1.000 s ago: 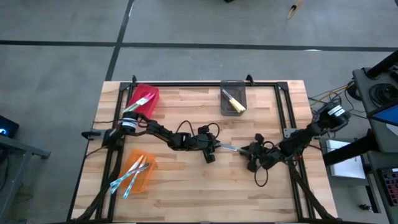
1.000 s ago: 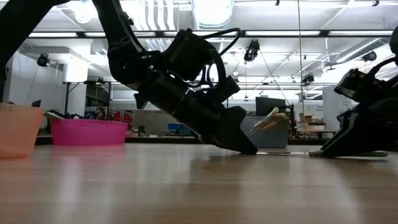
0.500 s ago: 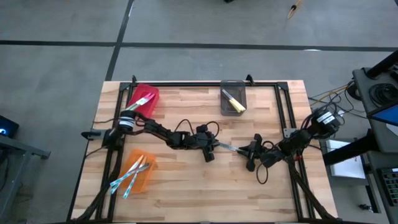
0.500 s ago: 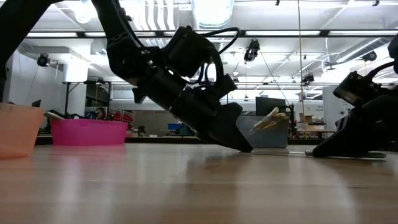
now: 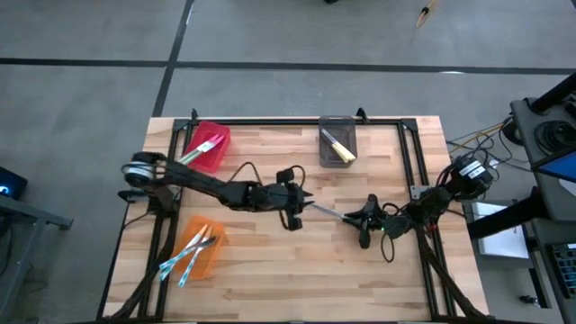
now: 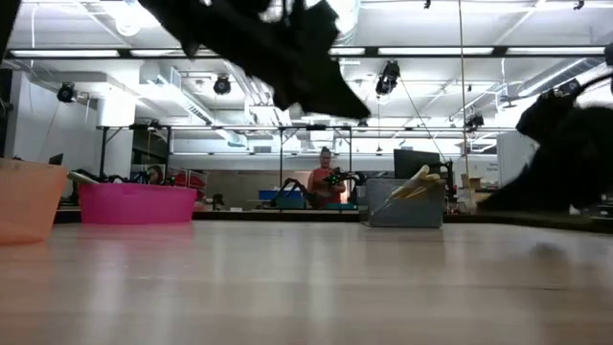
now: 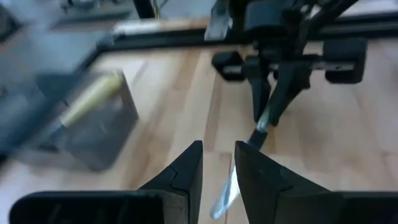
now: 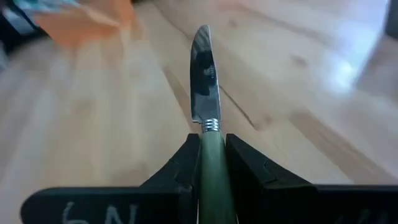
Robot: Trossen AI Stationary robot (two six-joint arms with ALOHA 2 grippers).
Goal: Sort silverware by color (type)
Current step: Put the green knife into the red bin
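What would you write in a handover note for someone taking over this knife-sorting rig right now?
Right gripper: shut on the green-handled knife, mid-table.
Left gripper: at that knife's blade tip; grip unclear.
Done: yellow-handled knives in grey bin; light-blue knives in orange bin; more knives in red bin.
Left: bin the held knife.

A green-handled knife [image 8: 205, 112] with a silver blade was clamped by its handle, the blade pointing out level toward the left over the middle of the table. Two yellow-handled knives [image 5: 337, 146] lay in the bin at the far middle. Pale-handled knives [image 5: 205, 147] rested slanted in the far-left bin. Light-blue-handled knives [image 5: 186, 256] leaned out over the near edge of the near-left bin.
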